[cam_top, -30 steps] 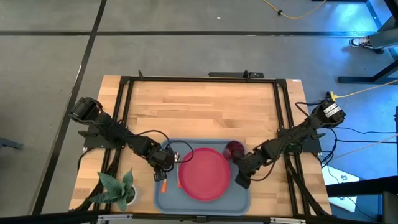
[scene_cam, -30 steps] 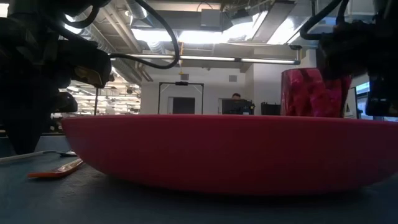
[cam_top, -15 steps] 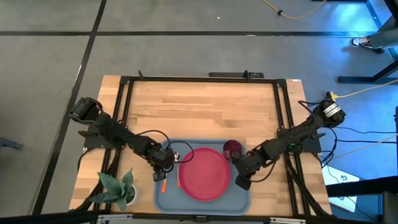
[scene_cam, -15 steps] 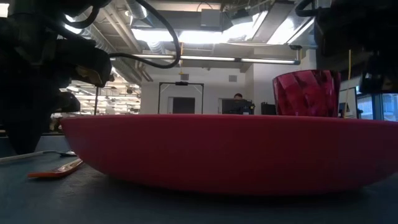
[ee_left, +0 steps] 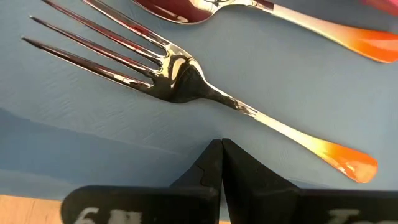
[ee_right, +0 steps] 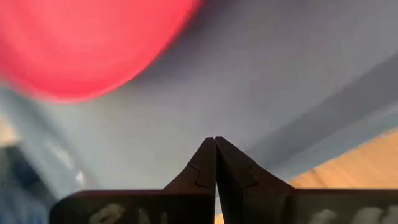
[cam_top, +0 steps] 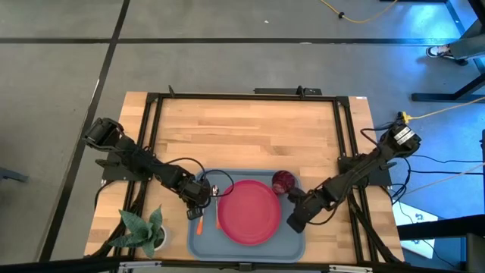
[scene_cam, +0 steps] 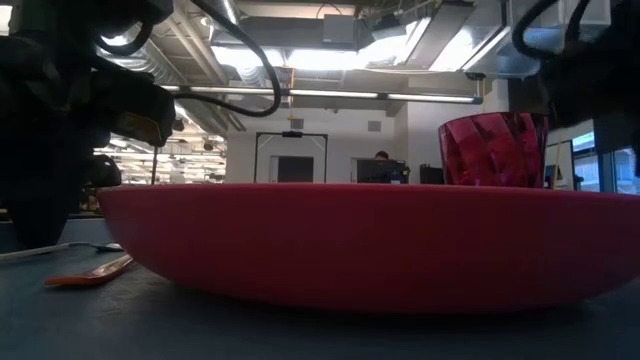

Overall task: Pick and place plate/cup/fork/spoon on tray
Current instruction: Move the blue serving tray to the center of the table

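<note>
The plate (cam_top: 251, 211) fills the middle of the tray (cam_top: 292, 244) at the counter's (cam_top: 242, 136) near edge, the cup (cam_top: 283, 181) by its far right rim. Fork (ee_left: 180, 78) and spoon (ee_left: 249, 7) lie along the tray's left edge. The left tool (cam_top: 198, 203) and right tool (cam_top: 295, 221) hover pinched closed, empty.

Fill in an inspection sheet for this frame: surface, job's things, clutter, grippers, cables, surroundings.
Surface: wooden table, black frame.
Job's things: plate, cup, fork and spoon all lie on the tray.
Clutter: potted plant at the table's near left corner.
Grippers: left gripper over the tray's left edge, fingers shut, empty; right gripper by the tray's right edge, shut, empty.
Cables: yellow cable on the floor.
Surroundings: grey floor; a person's shoe top right.
</note>
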Controlling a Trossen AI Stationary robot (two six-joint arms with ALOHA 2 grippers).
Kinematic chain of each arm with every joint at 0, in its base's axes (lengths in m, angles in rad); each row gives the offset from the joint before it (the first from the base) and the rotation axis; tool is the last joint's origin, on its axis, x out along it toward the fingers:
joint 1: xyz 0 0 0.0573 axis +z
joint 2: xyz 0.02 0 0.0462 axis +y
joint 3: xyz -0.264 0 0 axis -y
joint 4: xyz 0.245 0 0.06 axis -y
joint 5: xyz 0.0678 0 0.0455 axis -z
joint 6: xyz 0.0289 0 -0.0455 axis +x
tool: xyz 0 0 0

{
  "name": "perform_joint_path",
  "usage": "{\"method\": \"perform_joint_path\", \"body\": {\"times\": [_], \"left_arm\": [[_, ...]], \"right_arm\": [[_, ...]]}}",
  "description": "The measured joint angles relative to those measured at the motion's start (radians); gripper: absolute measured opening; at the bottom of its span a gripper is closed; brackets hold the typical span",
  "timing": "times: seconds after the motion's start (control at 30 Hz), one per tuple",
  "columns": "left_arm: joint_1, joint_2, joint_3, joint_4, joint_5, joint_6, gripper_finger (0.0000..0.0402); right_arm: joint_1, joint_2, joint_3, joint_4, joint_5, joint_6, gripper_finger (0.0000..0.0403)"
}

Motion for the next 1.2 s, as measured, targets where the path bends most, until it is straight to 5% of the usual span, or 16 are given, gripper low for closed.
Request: {"method": "perform_joint_path", "body": {"times": [0.27,0.57,1.0,1.2], "left_arm": [[0.000,0.001,-0.001,0.002,0.000,0.005,0.0000],[0.000,0.002,-0.002,0.005,0.000,0.019,0.0000],[0.008,0.003,-0.002,0.008,-0.017,0.018,0.0000],[0.037,0.004,-0.003,0.005,-0.028,0.019,0.0000]], "right_arm": [[0.036,0.014,-0.011,0.016,0.099,0.104,0.0003],[0.113,0.033,-0.011,0.011,0.171,-0.012,0.0003],[0.090,0.125,-0.005,0.003,0.173,-0.011,0.0003],[0.090,0.125,-0.007,-0.068,0.252,-0.016,0.0003]]}}
